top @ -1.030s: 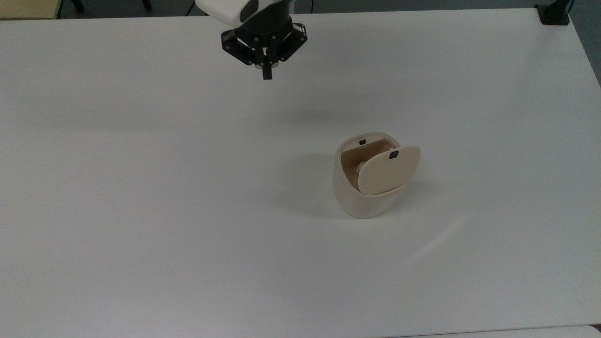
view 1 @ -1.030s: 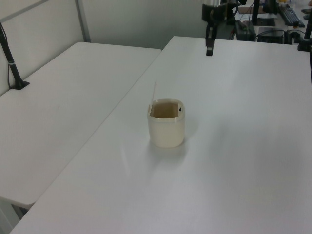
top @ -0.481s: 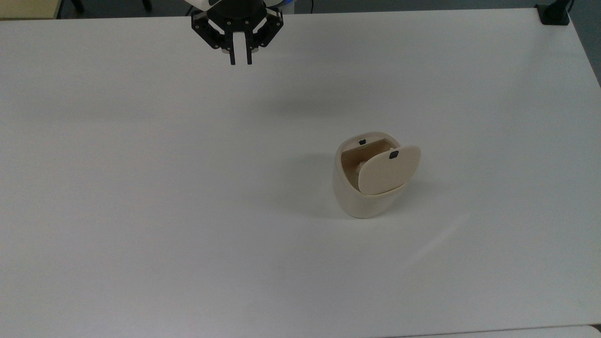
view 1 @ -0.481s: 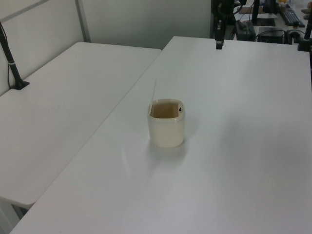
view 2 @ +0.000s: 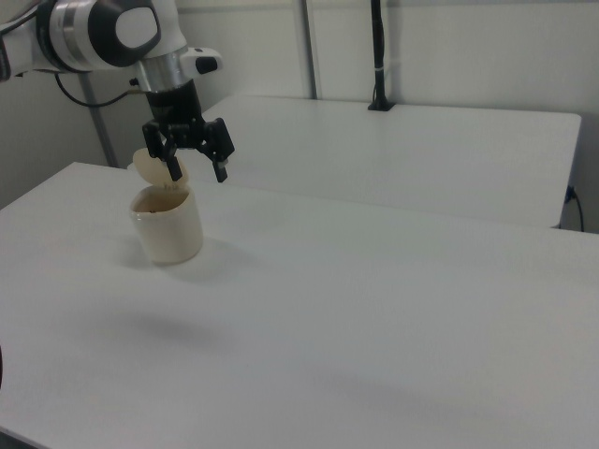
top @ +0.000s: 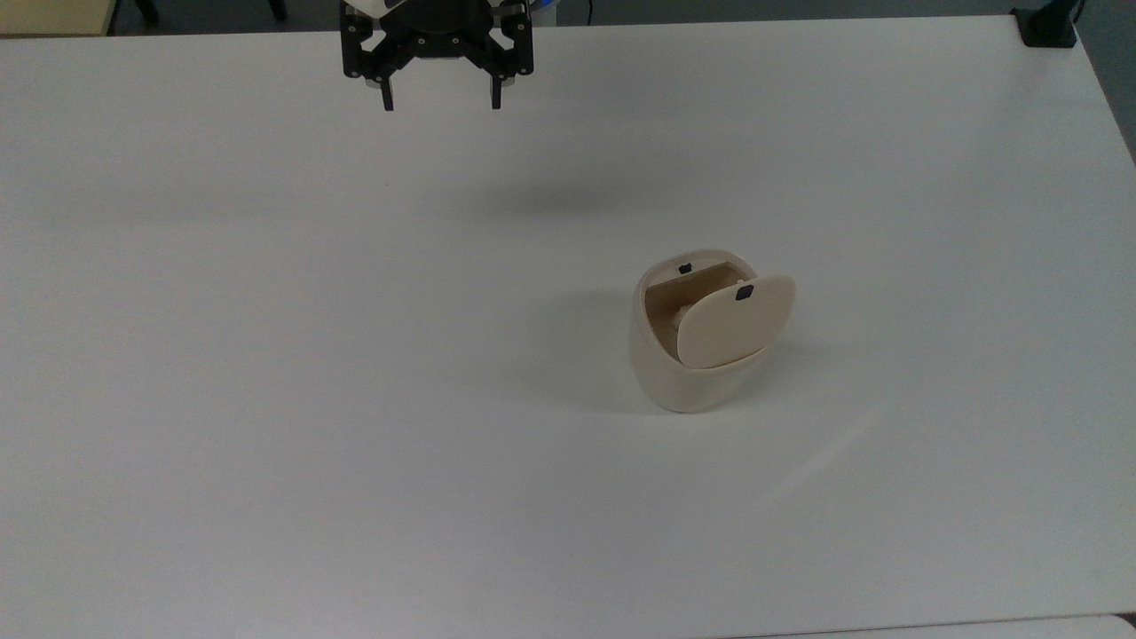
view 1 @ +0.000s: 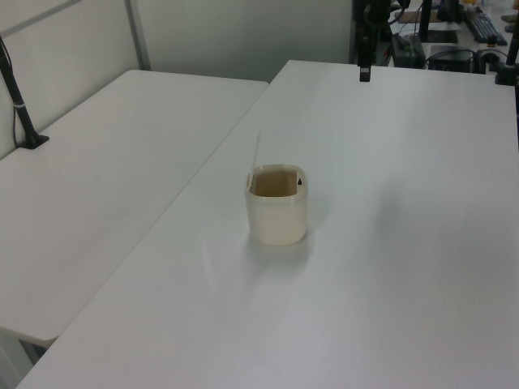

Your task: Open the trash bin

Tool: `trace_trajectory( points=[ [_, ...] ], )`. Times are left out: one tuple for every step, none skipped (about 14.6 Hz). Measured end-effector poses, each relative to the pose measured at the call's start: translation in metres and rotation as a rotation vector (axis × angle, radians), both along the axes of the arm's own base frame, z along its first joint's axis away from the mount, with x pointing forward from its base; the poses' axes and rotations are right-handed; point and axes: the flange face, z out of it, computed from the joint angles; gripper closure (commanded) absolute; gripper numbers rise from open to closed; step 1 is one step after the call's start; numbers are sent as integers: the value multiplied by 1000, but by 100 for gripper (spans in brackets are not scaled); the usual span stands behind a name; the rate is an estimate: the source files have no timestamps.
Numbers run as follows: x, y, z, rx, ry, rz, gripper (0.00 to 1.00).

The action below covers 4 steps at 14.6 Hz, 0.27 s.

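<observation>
The cream-beige trash bin (top: 683,373) stands on the white table, right of centre in the top view, its flat lid (top: 735,321) swung up on its hinge and its brown inside showing. A small black latch button (top: 744,294) sits on the lid's edge. In the left view the bin (view 1: 277,217) stands mid-table with the lid (view 1: 257,152) seen edge-on as a thin upright line. My gripper (top: 440,96) hangs open and empty above the table's far edge, well away from the bin. In the right view the gripper (view 2: 197,168) hovers in front of the bin (view 2: 170,232).
A second white table (view 1: 105,186) adjoins on the left view's left, with a black post (view 1: 23,113) clamped to it. A black clamp (top: 1047,27) sits at the top view's upper right corner. Desk clutter (view 1: 478,24) lies beyond the far edge.
The gripper drew back toward the table's far edge and to the top view's left, turned about its axis, and its fingers spread from shut to wide open. The bin stayed still.
</observation>
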Motion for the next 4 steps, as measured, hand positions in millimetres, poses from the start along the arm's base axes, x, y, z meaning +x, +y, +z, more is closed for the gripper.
trace_trajectory(
  points=[
    [0,-1,1,0,-2,-5,0],
    [0,-1,1,0,-3,-10,0],
    [-1,-1,1,0,-3,-15,0],
    [-1,-1,1,0,-4,-20,0]
  ],
)
